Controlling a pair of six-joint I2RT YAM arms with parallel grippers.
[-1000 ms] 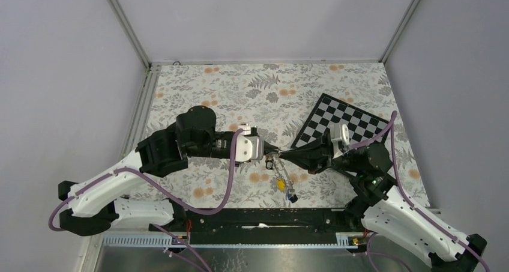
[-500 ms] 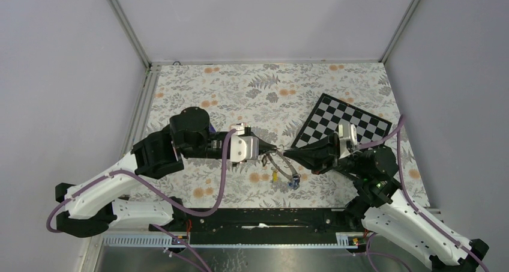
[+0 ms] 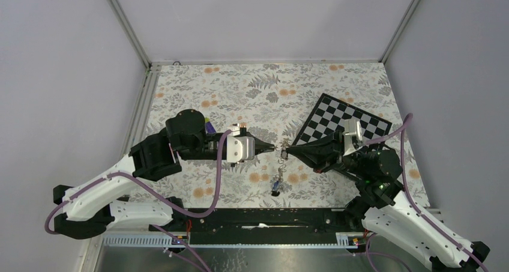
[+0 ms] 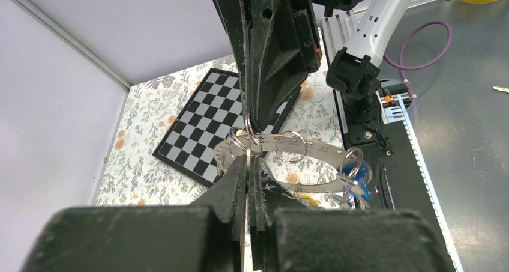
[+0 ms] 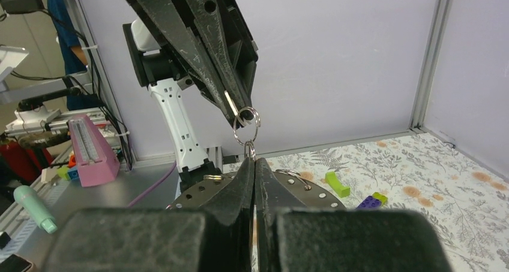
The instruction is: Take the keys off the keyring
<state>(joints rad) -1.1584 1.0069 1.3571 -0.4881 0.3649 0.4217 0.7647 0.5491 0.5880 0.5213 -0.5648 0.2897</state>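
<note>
Blue plastic heads mark the keys (image 3: 276, 185), the part of the bundle nearest to the arm bases. They hang at 6 o'clock from the place where the two grippers meet, and a bit of yellow shows among them in the left wrist view. The keys are on the low end of the keyring (image 4: 300, 146), a large flat grey metal ring that hangs in the air above the flowered counter (image 3: 252, 92). In the top view it is seen edge-on, running down from the fingertips.

At the top end of the keyring sits a small split ring (image 5: 246, 125). The left gripper (image 3: 271, 146) comes in from 9 o'clock with its jaws pressed together, and they pinch the upper side of this small ring. The right gripper (image 3: 289, 149) comes in from 3 o'clock, tip to tip with the left one, jaws closed too. It seems to pinch the same small ring from the other side, though this contact is too small for me to be sure.

Farther back, at 2 o'clock, a chessboard (image 3: 348, 123) lies flat on the counter, partly under the right arm. Toward 9 o'clock, beside the left arm, lie a purple-and-green block (image 5: 371, 201) and a green brick (image 5: 337, 184), well apart from the keyring.
</note>
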